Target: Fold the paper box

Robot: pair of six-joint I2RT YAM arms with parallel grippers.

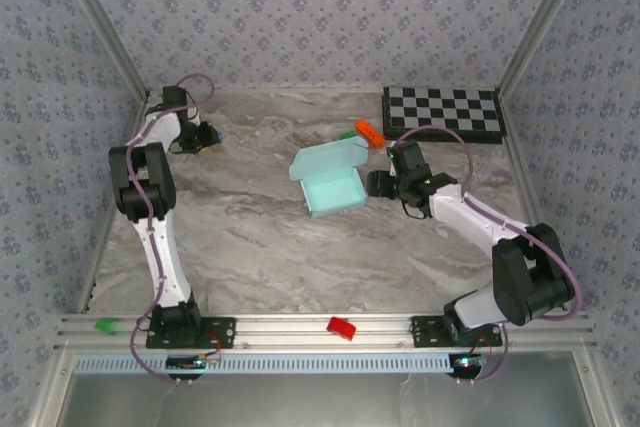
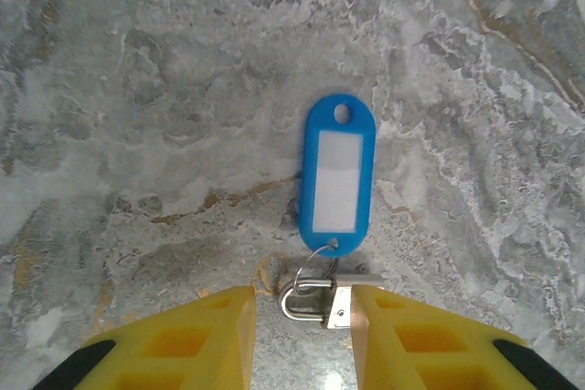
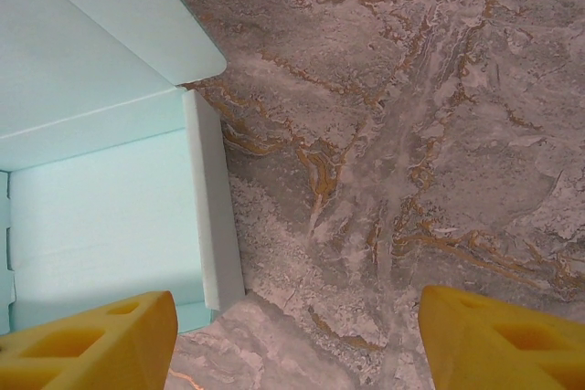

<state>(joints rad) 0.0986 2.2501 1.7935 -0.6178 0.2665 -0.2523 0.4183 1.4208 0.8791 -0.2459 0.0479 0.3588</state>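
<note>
Yellow fingers (image 2: 215,335) of your left gripper (image 2: 302,344) stood apart at far-left of table (image 1: 260,247). Small padlock (image 2: 311,303) lay between tips, blue key tag (image 2: 338,175) just beyond. Paper box (image 1: 330,179) sat mid-table, half formed, lid flap raised. Your right gripper (image 1: 378,184) hovered just right of box, jaws wide apart, clamping nothing. Orange block (image 1: 369,133) lay just beyond box.

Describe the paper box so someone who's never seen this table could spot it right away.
Find the black-and-white checkerboard at the far right of the table. Left of it and nearer, mid-table, sits the paper box, next to the right gripper. It is the only pale aqua thing: a shallow open tray with its lid flap folded back, far bigger than the small orange piece by its lid.
</note>
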